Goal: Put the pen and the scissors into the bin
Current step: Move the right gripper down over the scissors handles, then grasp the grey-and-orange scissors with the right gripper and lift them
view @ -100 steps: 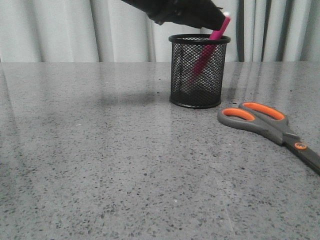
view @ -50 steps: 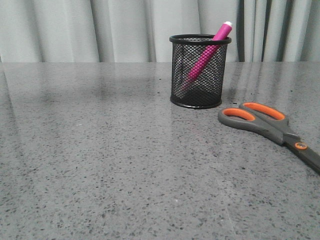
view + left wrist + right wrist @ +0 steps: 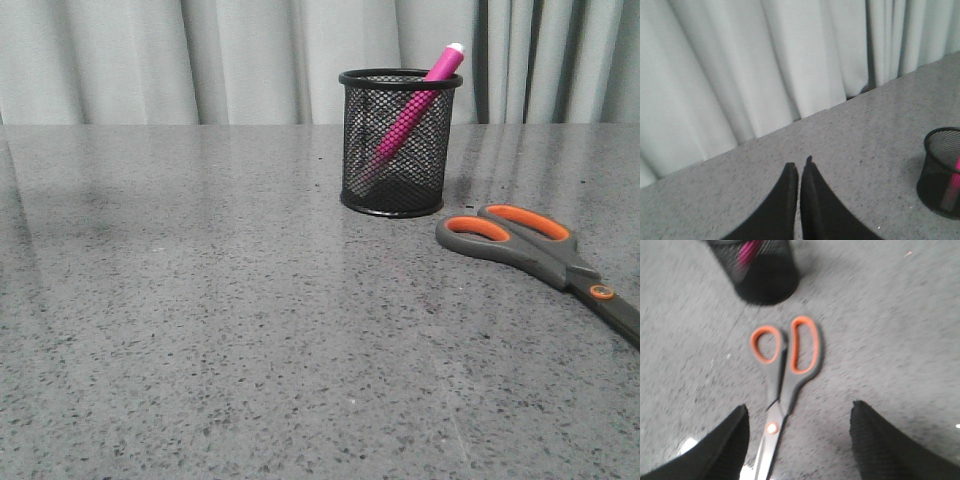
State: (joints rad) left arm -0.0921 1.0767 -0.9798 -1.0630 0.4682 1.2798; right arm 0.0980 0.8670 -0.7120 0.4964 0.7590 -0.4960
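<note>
The black mesh bin (image 3: 398, 140) stands on the table at the back centre, and the pink pen (image 3: 415, 105) leans inside it with its white end above the rim. The scissors (image 3: 540, 255) lie flat to the bin's right, orange-lined handles toward the bin. In the right wrist view my right gripper (image 3: 799, 412) is open above the table, with the scissors (image 3: 785, 370) between its fingers near the pivot, not touching; the bin (image 3: 762, 270) is beyond. My left gripper (image 3: 800, 167) is shut and holds nothing, away from the bin (image 3: 942, 170). Neither gripper shows in the front view.
A grey speckled table (image 3: 200, 320) stretches across the view, with pale curtains (image 3: 200, 60) behind its far edge. The left wrist view shows the same curtains (image 3: 740, 75) close beyond the table's back edge.
Several seconds ago a black arm was over the bin with the pen at its rim; it has gone from the front view. The pen stays leaning in the bin. The scissors have not moved.
</note>
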